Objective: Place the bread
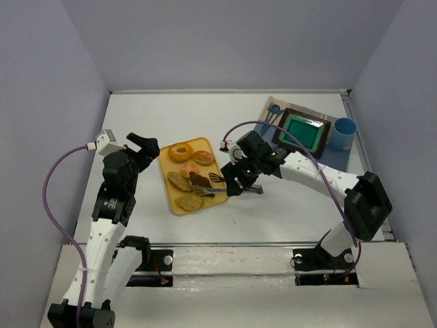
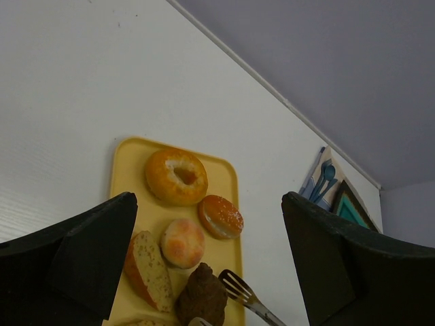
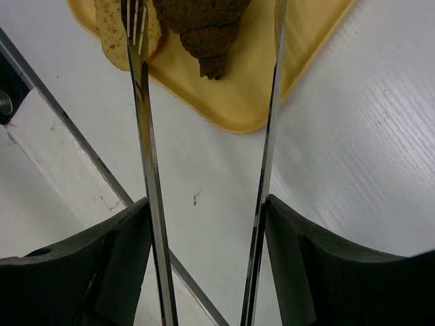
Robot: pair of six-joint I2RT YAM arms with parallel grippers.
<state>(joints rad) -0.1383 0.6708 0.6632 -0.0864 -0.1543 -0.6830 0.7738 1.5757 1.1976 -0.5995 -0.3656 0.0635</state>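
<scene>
A yellow tray [image 1: 172, 203] left of centre holds several breads. A dark brown bread [image 1: 200, 182] lies near its right edge and also shows in the left wrist view [image 2: 202, 295] and the right wrist view [image 3: 204, 24]. My right gripper [image 1: 240, 183] is closing on metal tongs [image 3: 145, 136]. The tong tips are spread on either side of the dark bread, not squeezing it. My left gripper [image 1: 146, 146] is open and empty, hovering by the tray's far left corner.
The tray also holds a bagel [image 1: 181, 152], a glazed bun [image 1: 203, 157], a round roll [image 2: 182, 242] and bread slices [image 1: 179, 180]. A teal plate [image 1: 302, 132] on a dark mat, blue cutlery [image 1: 274, 109] and a blue cup [image 1: 343, 133] stand at the back right.
</scene>
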